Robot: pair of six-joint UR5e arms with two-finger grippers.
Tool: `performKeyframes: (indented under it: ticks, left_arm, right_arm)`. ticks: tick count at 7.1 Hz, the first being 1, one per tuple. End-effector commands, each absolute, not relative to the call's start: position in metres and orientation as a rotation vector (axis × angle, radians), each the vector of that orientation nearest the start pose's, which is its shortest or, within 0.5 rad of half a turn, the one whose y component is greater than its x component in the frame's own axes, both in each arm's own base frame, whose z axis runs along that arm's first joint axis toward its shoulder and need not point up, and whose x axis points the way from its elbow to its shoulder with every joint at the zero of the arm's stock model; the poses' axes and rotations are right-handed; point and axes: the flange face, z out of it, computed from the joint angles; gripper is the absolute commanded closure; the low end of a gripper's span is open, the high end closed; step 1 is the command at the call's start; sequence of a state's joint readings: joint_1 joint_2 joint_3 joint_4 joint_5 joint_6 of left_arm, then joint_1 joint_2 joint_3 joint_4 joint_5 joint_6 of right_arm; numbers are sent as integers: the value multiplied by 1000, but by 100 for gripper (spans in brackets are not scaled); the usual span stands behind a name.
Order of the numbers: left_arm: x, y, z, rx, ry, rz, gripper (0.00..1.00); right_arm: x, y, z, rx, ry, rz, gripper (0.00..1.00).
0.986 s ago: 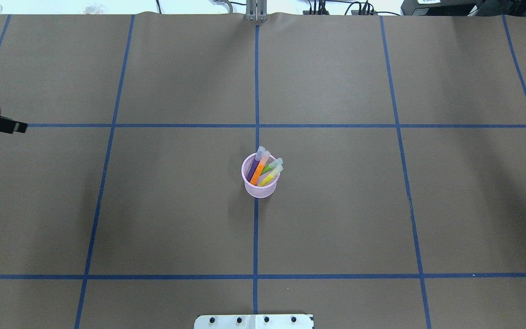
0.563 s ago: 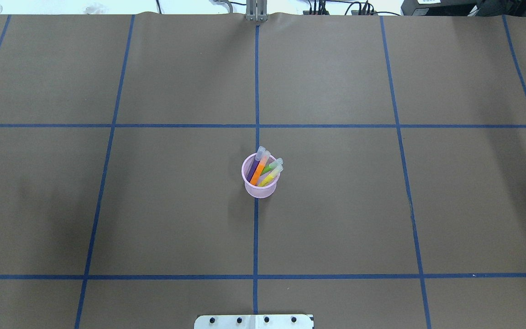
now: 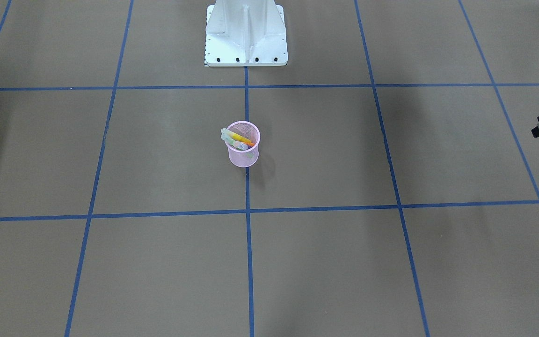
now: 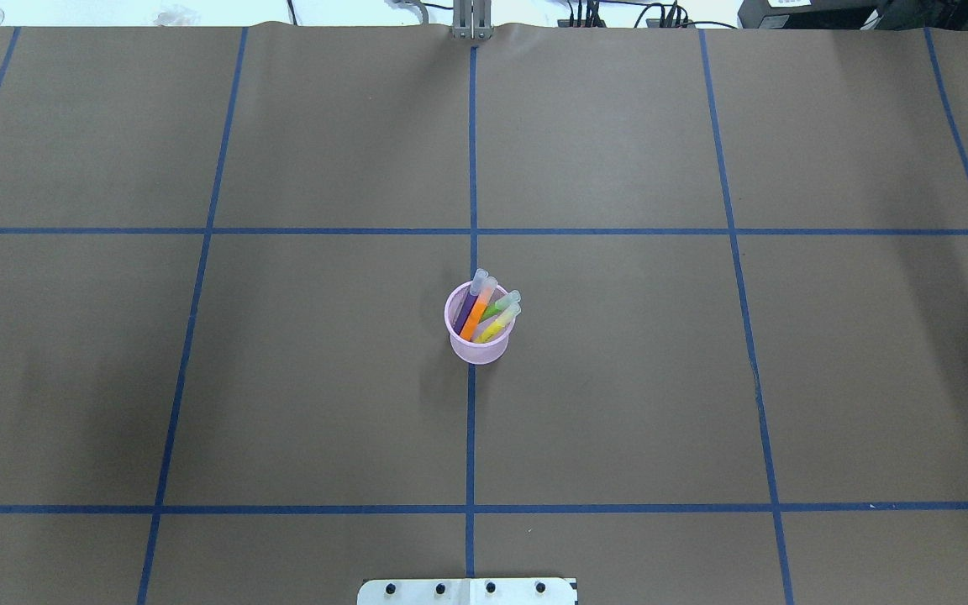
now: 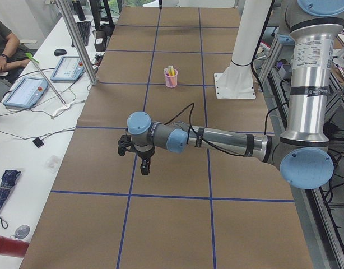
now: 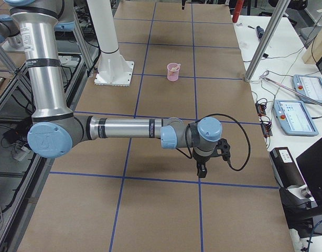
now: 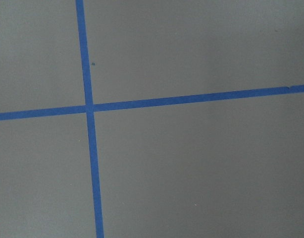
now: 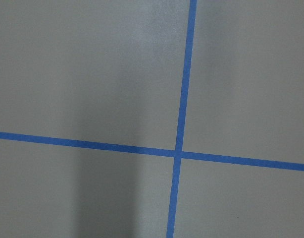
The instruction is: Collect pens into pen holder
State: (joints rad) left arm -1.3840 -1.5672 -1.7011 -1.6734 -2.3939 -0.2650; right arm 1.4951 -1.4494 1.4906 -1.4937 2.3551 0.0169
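Left claw (image 5: 145,166): I see it from the side camera at my left end of the bench, pointing down over the brown paper, well apart from the cup; I cannot tell whether its fingers are spread or pressed together.
Right claw (image 6: 202,170): same story from the opposite end camera, hanging tip-down above the paper near a blue tape line; I cannot tell its state either.
Wrist cameras: both feeds give me only brown paper and 1 crossing of blue tape (image 7: 89,106) each.
Pen holder (image 4: 478,344): the pink mesh cup stands upright on the middle tape line of the bench (image 4: 618,378), well clear of both arms.
Pens (image 4: 484,307): all 4 sit inside the cup, leaning toward the far rim, pale caps poking above it; purple and orange lie side by side, green and yellow beside them.
Robot base (image 3: 246,35): white pedestal behind the cup.
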Motion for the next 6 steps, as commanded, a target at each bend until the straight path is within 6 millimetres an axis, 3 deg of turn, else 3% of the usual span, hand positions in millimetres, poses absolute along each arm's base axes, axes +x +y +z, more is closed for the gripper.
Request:
performKeyframes:
  ticks: [1,2,3,4,6]
  left_arm:
    - [24,-489,593,-3,846,-6,0]
    - [24,-493,598,-11,840,-12,0]
    - [25,-497,619,-49,834,-28,0]
    - [25,-504,617,-49,837,-30,0]
    - [24,-504,621,-70,843,-47,0]
  right_arm:
    - [4,-552,628,59,-786,-130,0]
    - [0,-551,632,34,-784,-138,0]
    - [-5,-551,636,-4,-784,-147,0]
    - [-1,-565,620,7,-781,-153,0]
    - [14,-565,615,6,-786,-130,0]
